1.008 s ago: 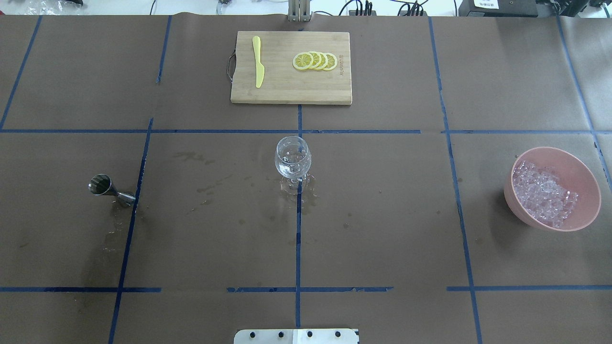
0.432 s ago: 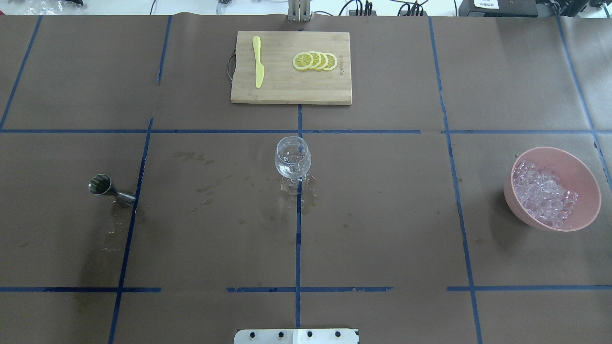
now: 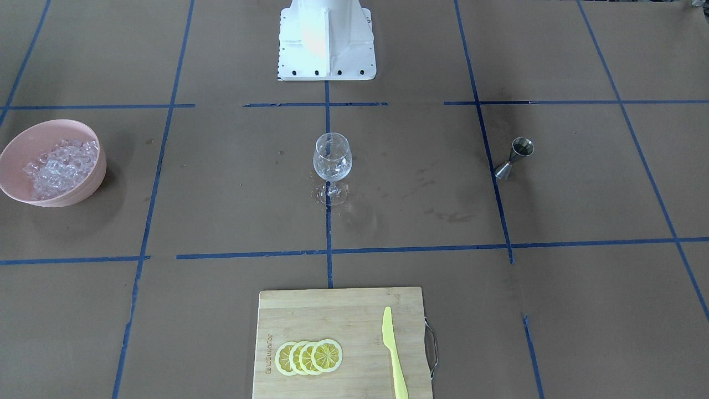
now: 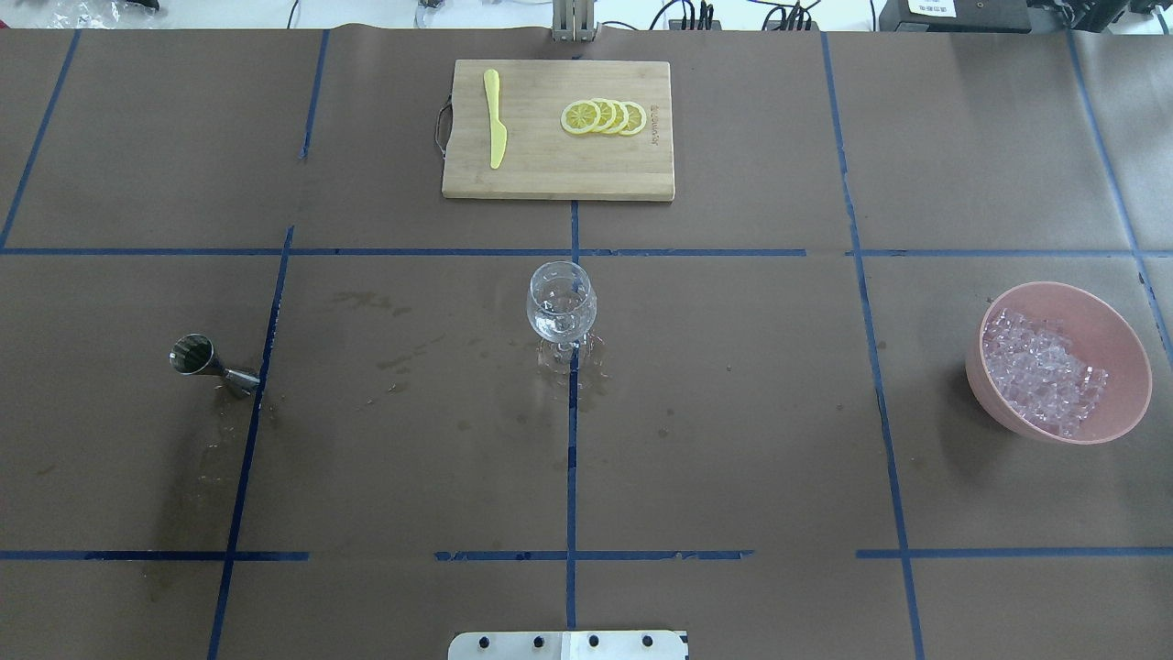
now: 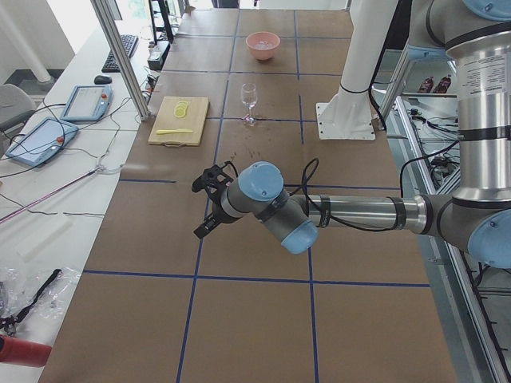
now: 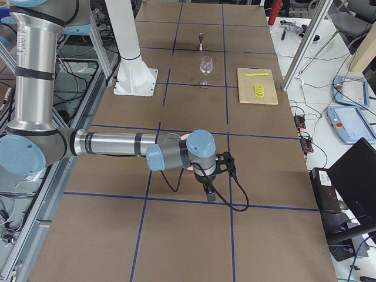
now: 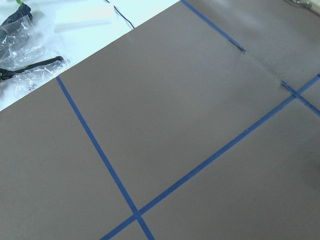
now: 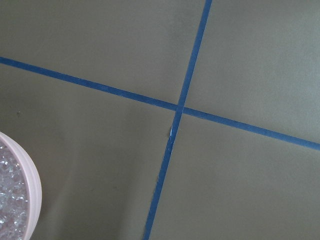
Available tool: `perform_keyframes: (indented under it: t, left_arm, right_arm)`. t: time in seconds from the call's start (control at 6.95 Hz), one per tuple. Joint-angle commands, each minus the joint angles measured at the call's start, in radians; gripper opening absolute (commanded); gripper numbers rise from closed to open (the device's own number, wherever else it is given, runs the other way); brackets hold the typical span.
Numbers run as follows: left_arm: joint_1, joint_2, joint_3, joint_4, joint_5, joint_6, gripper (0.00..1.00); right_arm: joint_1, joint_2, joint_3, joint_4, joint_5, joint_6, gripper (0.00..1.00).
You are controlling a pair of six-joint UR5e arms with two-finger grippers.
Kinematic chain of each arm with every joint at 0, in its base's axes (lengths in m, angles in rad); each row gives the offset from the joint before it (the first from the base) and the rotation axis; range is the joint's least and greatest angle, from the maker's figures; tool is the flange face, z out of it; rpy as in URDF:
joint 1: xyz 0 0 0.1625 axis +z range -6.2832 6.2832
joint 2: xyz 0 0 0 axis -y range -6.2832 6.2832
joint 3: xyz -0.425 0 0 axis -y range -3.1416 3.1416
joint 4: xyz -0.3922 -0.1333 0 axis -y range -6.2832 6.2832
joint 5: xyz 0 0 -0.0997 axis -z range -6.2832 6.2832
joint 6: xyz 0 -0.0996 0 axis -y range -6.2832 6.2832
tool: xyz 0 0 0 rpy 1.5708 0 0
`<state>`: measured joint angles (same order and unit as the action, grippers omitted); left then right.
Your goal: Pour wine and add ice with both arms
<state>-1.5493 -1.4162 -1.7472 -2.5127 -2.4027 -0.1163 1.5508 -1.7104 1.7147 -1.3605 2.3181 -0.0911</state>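
A clear wine glass (image 4: 561, 302) stands upright at the table's middle, also in the front view (image 3: 332, 158). A pink bowl (image 4: 1116, 341) at the right holds the ice (image 4: 1040, 371), many small clear chunks. A steel jigger (image 4: 194, 356) stands at the left. My left gripper (image 5: 207, 199) shows only in the left side view, over bare paper on the jigger's side of the table. My right gripper (image 6: 218, 175) shows only in the right side view, near the bowl; the bowl's rim (image 8: 31, 192) shows in its wrist view. I cannot tell whether either gripper is open or shut.
A wooden cutting board (image 4: 550, 170) at the far middle carries lemon slices (image 4: 603, 117) and a yellow knife (image 4: 495, 119). Wet stains mark the paper around the glass and jigger. The white pedestal base (image 3: 327, 39) stands at the robot's edge.
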Motion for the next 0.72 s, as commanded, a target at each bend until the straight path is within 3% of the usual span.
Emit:
perform_keyframes:
  t: [0.0,0.14,0.58]
  left_arm:
    - [0.096,-0.006,-0.027,-0.19,0.011,-0.174,1.0]
    - [0.191,-0.007,-0.079,-0.219,0.08,-0.312,1.0]
    - [0.44,0.019,-0.202,-0.229,0.434,-0.475,1.0]
  right_arm:
    - [0.0,0.0,0.009,0.0,0.039,0.004,1.0]
    - [0.0,0.002,0.016,0.001,0.041,0.052,1.0]
    - [0.0,0.0,0.031,0.001,0.041,0.063,1.0]
